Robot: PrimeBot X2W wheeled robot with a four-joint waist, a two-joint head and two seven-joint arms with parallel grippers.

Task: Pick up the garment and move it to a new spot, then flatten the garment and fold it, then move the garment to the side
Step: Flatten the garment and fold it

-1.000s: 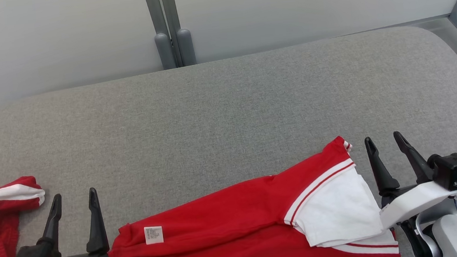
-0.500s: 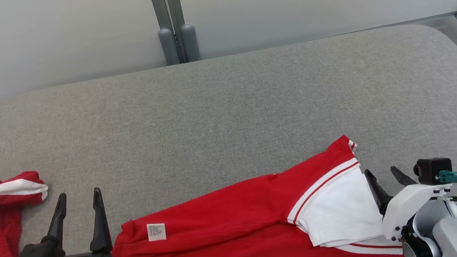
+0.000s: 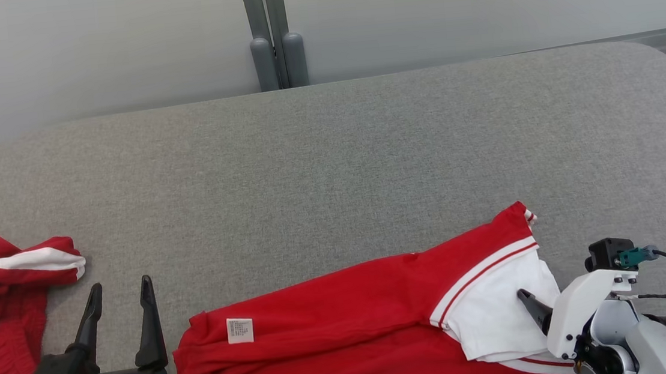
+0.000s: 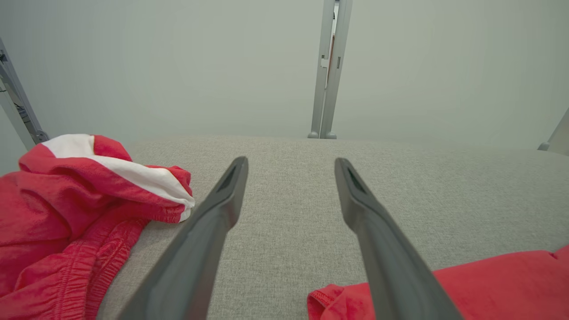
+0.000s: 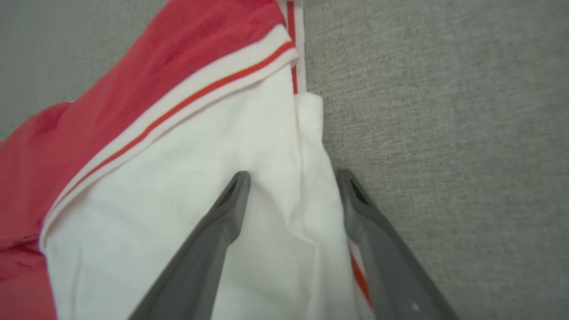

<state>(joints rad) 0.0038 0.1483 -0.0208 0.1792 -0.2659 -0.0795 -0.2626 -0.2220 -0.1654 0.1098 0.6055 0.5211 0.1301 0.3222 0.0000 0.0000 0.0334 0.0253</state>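
Fingers of right gripper (image 5: 293, 174) are spread open over the red-and-white fabric shirt (image 3: 331, 307). Beside the shirt, left gripper (image 3: 121, 284) is held open.

The head view looks forward and down from above the near edge of the grey tabletop (image 3: 330, 151), reaching the pale wall (image 3: 85, 46) at the top of the frame. The left wrist view sits low, skimming that surface toward the same wall; the crumpled red cloth (image 4: 66, 213) at its lower left also lies at the head view's left edge. The right wrist view looks steeply down, close on the red-and-white garment (image 5: 178, 178) at the head view's lower right.
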